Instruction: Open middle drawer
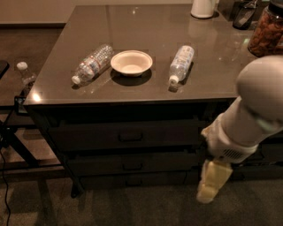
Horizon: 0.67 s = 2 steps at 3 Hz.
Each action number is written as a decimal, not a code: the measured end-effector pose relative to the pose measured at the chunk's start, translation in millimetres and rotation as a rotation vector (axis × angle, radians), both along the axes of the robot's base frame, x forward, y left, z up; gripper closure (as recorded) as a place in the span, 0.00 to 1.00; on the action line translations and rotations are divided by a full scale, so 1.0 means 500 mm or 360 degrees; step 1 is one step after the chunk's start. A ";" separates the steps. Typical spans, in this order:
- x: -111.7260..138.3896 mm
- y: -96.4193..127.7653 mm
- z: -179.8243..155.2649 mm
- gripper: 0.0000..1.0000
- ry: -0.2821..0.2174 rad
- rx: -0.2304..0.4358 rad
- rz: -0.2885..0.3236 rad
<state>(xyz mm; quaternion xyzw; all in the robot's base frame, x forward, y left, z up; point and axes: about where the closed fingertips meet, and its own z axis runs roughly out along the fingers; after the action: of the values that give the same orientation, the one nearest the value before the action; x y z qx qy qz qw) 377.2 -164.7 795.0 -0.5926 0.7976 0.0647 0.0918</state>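
Grey-brown and glossy, 1 countertop [146, 35] fills most of what we see, with a dark cabinet under it. 1 pale robot arm [254, 114] comes in from the right and bends down in front of the cabinet's right side.

We count 3 wide drawers stacked in the cabinet face, all of them shut. The top drawer [88, 137] has the tallest front. The middle drawer [97, 164] sits directly below it, flush with the cabinet, with 1 small rectangular pull handle [132, 166] at its centre. The bottom drawer [101, 180] shows the slimmest front, just above the floor.

The gripper [211, 185] hangs from the arm's end, yellowish, low near the floor and to the right of the middle drawer's handle, apart from it. It is fully open, and we see nothing in it.

At the counter's far right stands 1 jar [267, 31] of brown contents, and at the back edge 1 white vessel [203, 8].

On the counter lie 2 plastic bottles on their sides: the left bottle [93, 64] and the right bottle [181, 63]. Between them sits 1 pale bowl [131, 62], upright. 1 more small bottle [25, 74] stands off the counter at the left.
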 end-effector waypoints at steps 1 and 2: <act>-0.013 0.047 -0.113 0.00 0.0090 0.0064 -0.0004; 0.008 0.093 -0.198 0.00 0.0112 0.0136 -0.0006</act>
<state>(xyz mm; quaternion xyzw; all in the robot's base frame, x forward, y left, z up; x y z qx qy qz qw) 381.1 -118.2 695.9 -0.5841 0.7979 0.1195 0.0890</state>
